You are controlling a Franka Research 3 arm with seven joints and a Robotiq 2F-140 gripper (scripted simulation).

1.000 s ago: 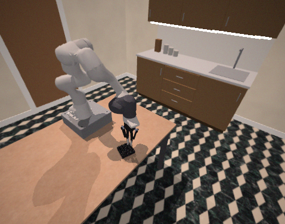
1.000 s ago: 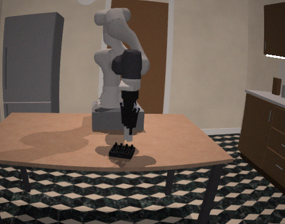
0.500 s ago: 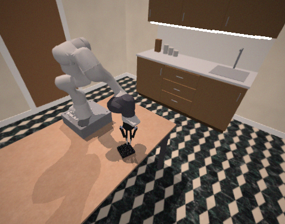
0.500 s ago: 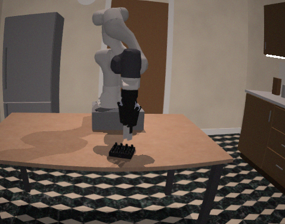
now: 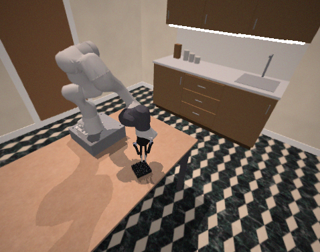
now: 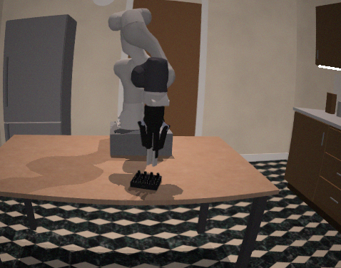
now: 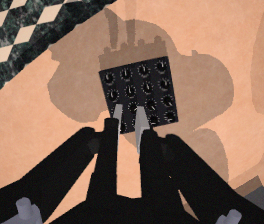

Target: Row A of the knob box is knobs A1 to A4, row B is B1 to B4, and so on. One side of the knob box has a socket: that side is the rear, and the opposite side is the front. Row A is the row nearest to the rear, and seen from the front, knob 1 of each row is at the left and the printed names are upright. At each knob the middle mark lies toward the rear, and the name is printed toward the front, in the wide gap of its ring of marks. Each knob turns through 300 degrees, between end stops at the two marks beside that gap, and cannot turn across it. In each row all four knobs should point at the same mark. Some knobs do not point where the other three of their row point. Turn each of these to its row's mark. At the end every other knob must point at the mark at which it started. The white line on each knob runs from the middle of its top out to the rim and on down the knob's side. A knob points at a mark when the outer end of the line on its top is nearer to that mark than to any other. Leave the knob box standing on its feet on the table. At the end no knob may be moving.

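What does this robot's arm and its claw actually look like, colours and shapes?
The arm is pale grey, built of thick rounded segments, rising from a grey block base. Near the wrist it turns dark, with a bulky near-black housing above a light collar. The gripper is black with jointed linkages and two slim light-grey fingers. No loose cables or markings show.

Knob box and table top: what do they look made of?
Knob box: looks like matte black plastic, dark with white marks around the knobs and no glints; could be painted metal. Table top: appears to be a smooth light wood or laminate, warm tan, even in tone, with soft shadows and no visible grain.
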